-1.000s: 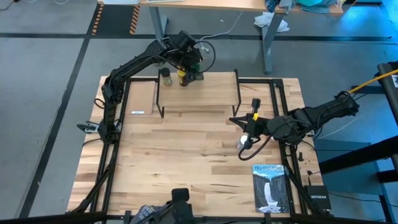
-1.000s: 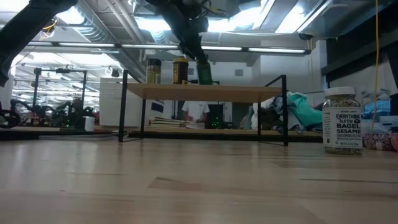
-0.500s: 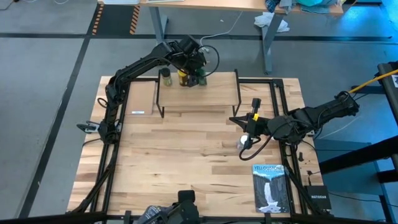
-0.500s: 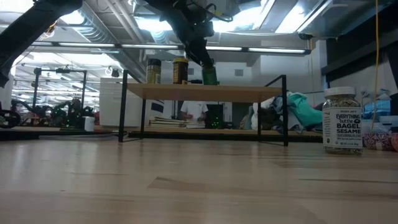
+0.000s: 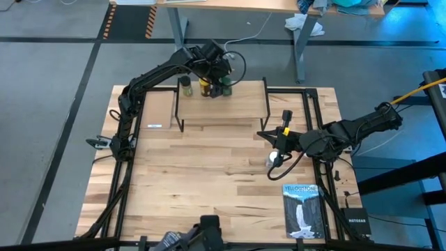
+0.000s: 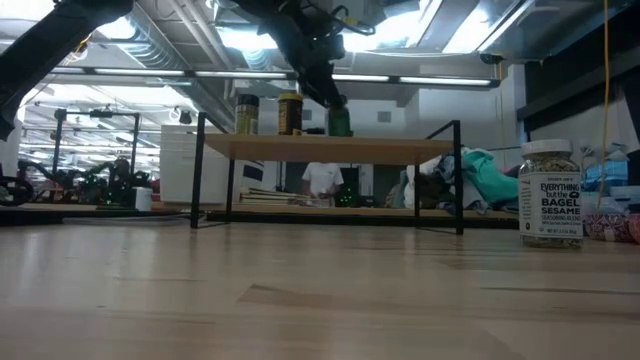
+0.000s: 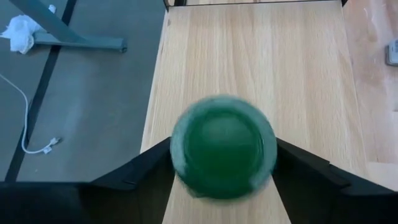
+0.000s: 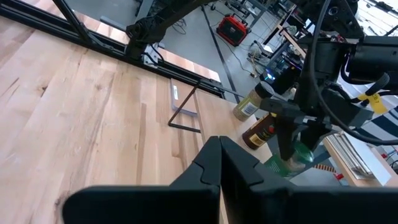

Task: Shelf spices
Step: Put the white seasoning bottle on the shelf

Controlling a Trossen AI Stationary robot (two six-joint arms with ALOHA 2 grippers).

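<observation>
My left gripper (image 5: 224, 84) reaches over the far edge of the shelf (image 5: 223, 108), opening around the green jar (image 7: 224, 146). That jar (image 6: 340, 122) stands upright on the plank, to the right of the amber yellow-lidded jar (image 6: 290, 113) and the dark-lidded jar (image 6: 246, 114). The clear white-lidded jar (image 6: 550, 193) stands on the table at the right, under my right arm (image 5: 273, 159). My right gripper (image 8: 221, 152) is shut on nothing, hovering near the shelf's right front leg (image 5: 265, 132). My left gripper is letting go of the green jar between its two fingers, one finger (image 7: 146, 171) on each side of the jar's upper body just under the lid (image 7: 186, 155). The fingers come from above, slanting down. The jar stands upright with its base on the shelf plank.
A blue-and-white book (image 5: 302, 209) lies near the table's right near corner, with a small black box (image 5: 355, 222) beside it. A small white label (image 5: 155, 126) lies left of the shelf. The shelf's right half (image 5: 247, 101) is bare plank.
My left gripper moved a little to the right along the shelf and down, carrying the green jar. The jar was tilted and just above the plank; now it stands upright on the plank beside the amber jar.
</observation>
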